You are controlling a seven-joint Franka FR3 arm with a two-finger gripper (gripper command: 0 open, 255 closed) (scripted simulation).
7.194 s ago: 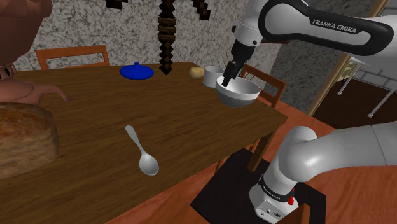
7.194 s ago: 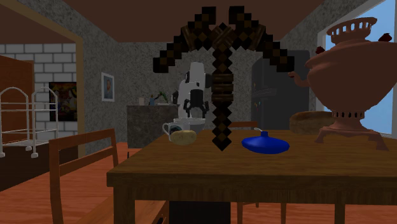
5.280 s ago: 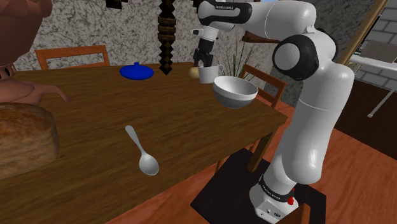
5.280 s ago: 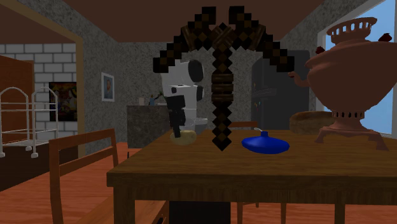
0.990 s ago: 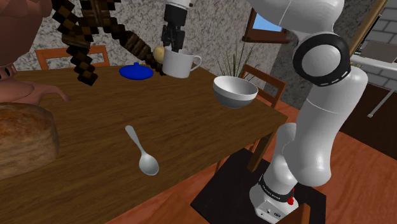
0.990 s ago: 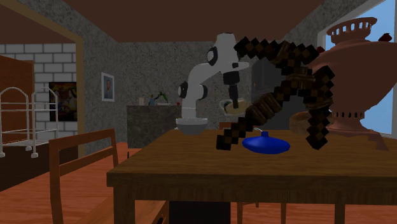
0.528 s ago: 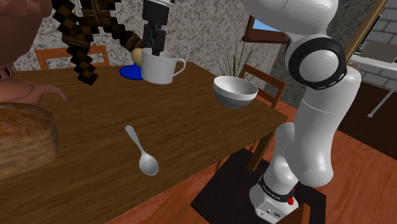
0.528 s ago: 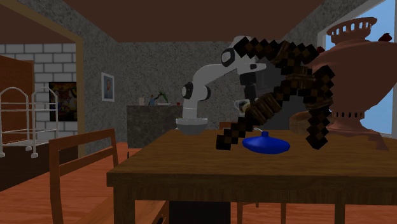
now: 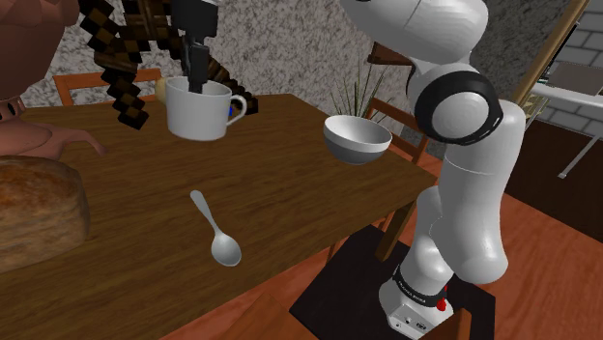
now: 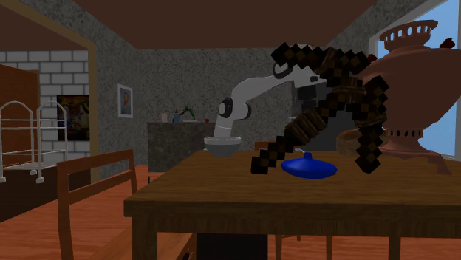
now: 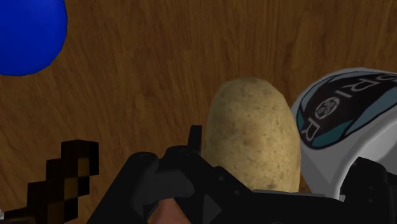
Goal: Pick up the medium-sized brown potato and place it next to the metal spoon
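In the wrist view, you have one piece of lettering to read. It stands on the white mug (image 11: 372, 156) just beside the potato (image 11: 254, 133). The mug carries a round dark and teal emblem (image 11: 327, 111) with pale capitals curving along its rim. You can make out "RIOR"; the letters around it cannot be told.

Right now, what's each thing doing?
Potato: clasped in the jaws, lifted off the table.
Mug: lifted too, against the potato.
Spoon: lying flat on the table.
Bowl: upright near the table's edge.
Blue lid: resting on the table.
Pickaxe: tilted.
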